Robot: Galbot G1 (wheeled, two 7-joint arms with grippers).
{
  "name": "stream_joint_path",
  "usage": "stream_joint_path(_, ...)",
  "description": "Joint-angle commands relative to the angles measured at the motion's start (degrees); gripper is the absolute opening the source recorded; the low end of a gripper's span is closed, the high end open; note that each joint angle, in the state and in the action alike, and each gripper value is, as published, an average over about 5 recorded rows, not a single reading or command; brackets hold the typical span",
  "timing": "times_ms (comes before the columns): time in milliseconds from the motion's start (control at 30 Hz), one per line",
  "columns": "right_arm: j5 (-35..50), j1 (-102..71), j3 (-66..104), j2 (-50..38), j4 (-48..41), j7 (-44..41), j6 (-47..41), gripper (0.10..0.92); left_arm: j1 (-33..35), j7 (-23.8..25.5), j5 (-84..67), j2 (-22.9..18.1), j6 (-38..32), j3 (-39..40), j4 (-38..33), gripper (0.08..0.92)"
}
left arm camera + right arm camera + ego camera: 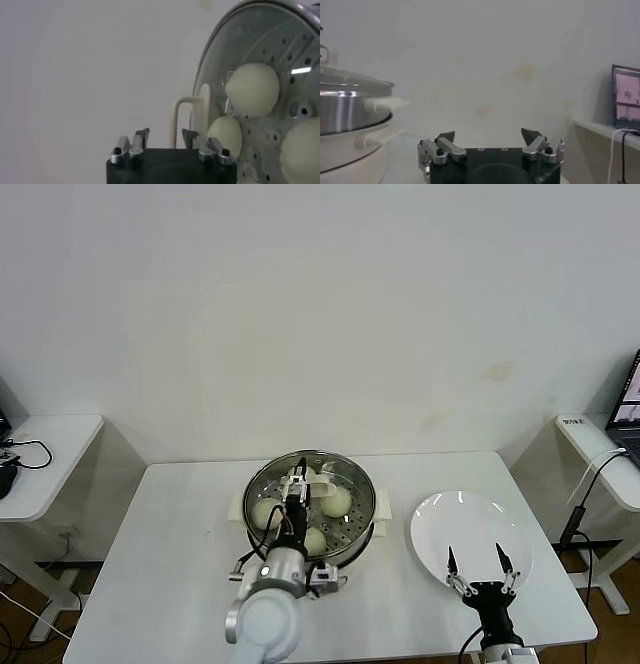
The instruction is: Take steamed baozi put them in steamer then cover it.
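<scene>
Head view takes in the white table (pixel 160 564) first, the broadest thing before me; on it, near the middle, stands the steamer (pixel 312 506), shiny steel on its cream-white base, and to its right, apart from it, lies the flat white plate (pixel 440 524), bare; the cover (pixel 345 474) sits on the steamer, its clear glass and metal rim spanning the pot (through the glass I see the perforated tray and the steamed baozi (pixel 337 500) resting inside it, three of them plain to me, a fourth I cannot make out); my left gripper (pixel 298 489) is over the cover's centre, at the cream-white handle (pixel 192 117); from the left wrist view my fingers stand spread to either side of that handle, not pinching it, with the baozi (pixel 251 90) showing behind the glass; my right gripper (pixel 478 562) hangs above the near edge of the plate, its fingers wide apart and holding nothing; the right wrist view shows the same spread fingertips (pixel 446 136), with the covered steamer (pixel 350 107) off to one side.
</scene>
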Motion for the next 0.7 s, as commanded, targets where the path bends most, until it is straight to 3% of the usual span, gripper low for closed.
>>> stream_joint_path(33,0.2,-0.2,-0.1,-0.4,0.1,0.0,0.0,0.823,10.9,-3.4,-10.7,6.2,-3.3,-2.8,-15.5,0.749)
stream_joint_path(200,1.4,-0.8,-0.5,-2.2,0.2,-0.4,0.1,0.823,20.3,-15.7,-40.3,6.6,-12.5,-12.0,-17.6,0.818)
stream_joint_path(367,2.6,-1.8,-1.7,-3.7,0.2,-1.1,0.5,0.823,27.5,-23.7,-73.8,6.3,-20.6,-23.1,-17.9,0.823)
stream_joint_path(500,2.5,-2.2,-2.4,-3.6,-0.2,-1.5,-0.1,0.823,32.0,-27.0,-89.3,6.0,-21.5,-30.0,-17.5,0.823)
stream_joint_path(700,3.5,-6.5,-2.7,-6.3,2.6,-2.7,-3.6,0.823,39.1,-29.7,-96.2,5.8,-24.3,-32.5,-15.7,0.823)
